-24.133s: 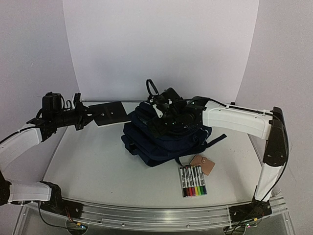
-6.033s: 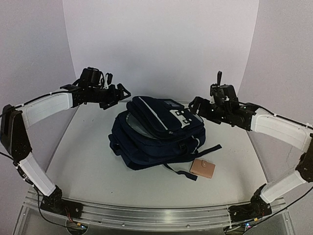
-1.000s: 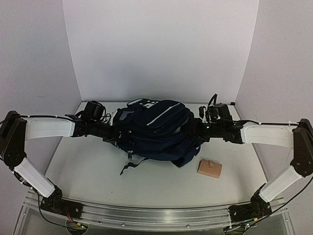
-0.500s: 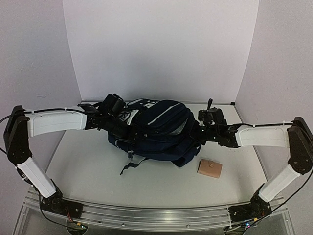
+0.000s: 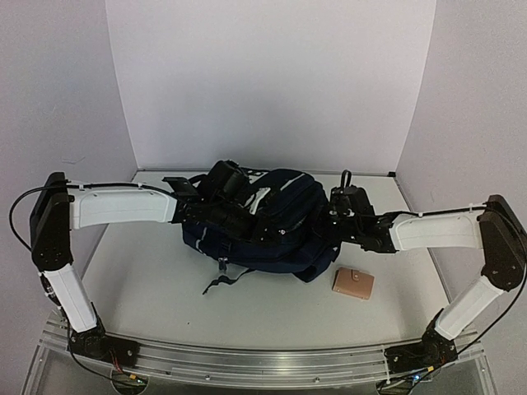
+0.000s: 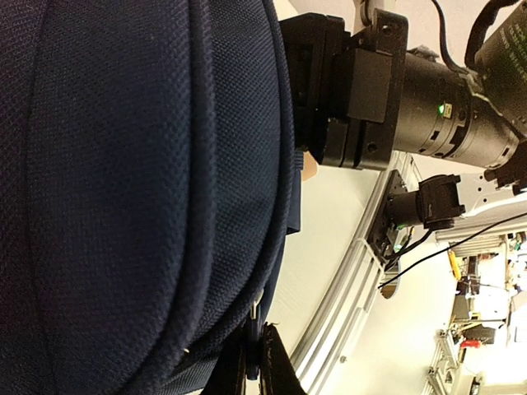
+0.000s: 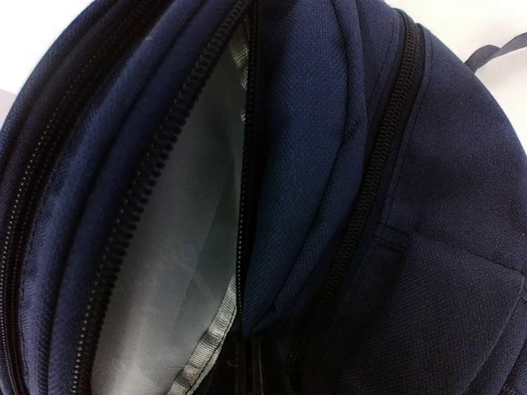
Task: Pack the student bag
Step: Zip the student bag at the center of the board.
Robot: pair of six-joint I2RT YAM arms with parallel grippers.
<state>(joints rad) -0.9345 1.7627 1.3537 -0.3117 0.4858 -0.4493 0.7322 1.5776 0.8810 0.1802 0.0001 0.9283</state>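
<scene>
The navy student bag point(image 5: 284, 193) lies on its side mid-table, and both arms reach into it from either side. My left gripper point(image 5: 262, 229) lies across the bag's front. In the left wrist view the left gripper point(image 6: 255, 374) is shut on a small metal zipper pull point(image 6: 255, 317) at the bag's point(image 6: 123, 164) lower seam. My right gripper point(image 5: 323, 220) presses against the bag's right end. In the right wrist view the right gripper point(image 7: 255, 370) is pinched on the edge of the bag's point(image 7: 461, 206) unzipped opening. Grey lining point(image 7: 173, 247) shows inside.
A tan wallet point(image 5: 353, 282) lies on the table just right of the bag's front corner. A loose dark strap point(image 5: 218, 280) trails toward the near edge. The white backdrop walls stand close behind. The right arm's wrist point(image 6: 362, 90) sits directly across the bag from the left gripper.
The left arm swung right, from the bag's left end to across its front. The right gripper pushed a little left into the bag and closed on the opening's edge.
</scene>
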